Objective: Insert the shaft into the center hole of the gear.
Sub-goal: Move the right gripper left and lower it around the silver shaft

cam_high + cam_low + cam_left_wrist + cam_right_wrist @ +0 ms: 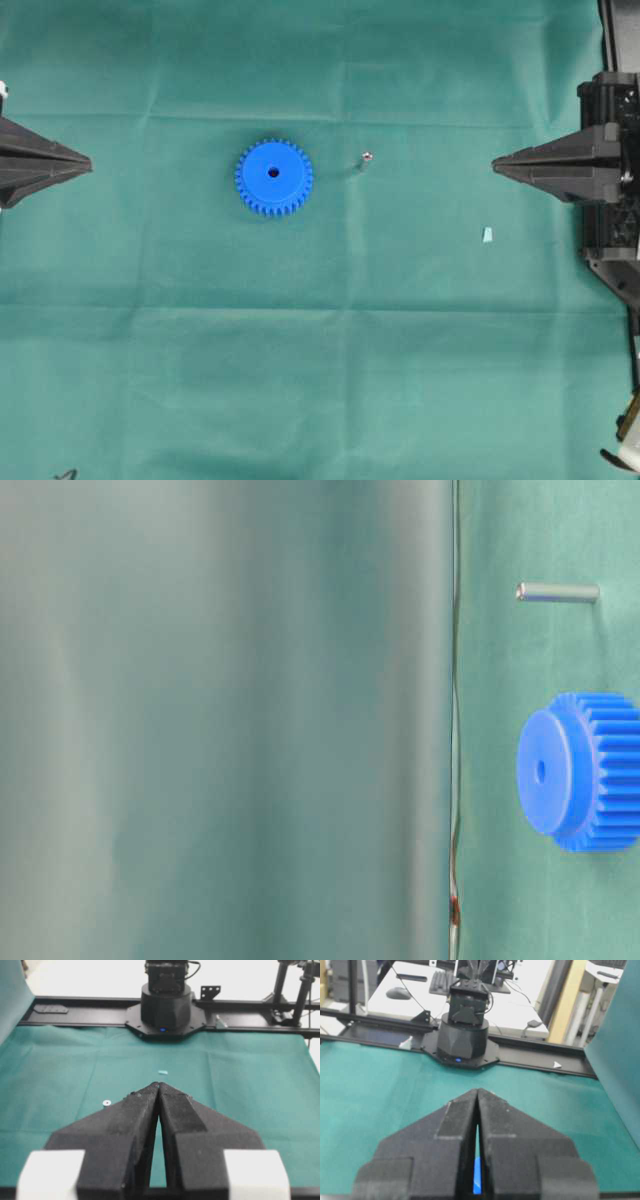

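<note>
Overhead exterior view, left to right: left gripper (88, 161) at cloth edge, jaws pressed together, holding nothing. Gear (274, 177) lies flat well right of it, center hole (273, 173) facing up. Shaft (366, 157) stands on end just beyond gear, apart from it, nearer right gripper (496, 163), also closed and empty. Pale fleck (487, 234) near right gripper.

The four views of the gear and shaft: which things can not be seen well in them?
- Gear: right wrist view shows only a blue sliver behind the right end effector.
- Gear: hidden in the left wrist view by the left end effector.
- Table-level view: left part is blur; gear cut by the right edge.
- Shaft: tiny overhead.
</note>
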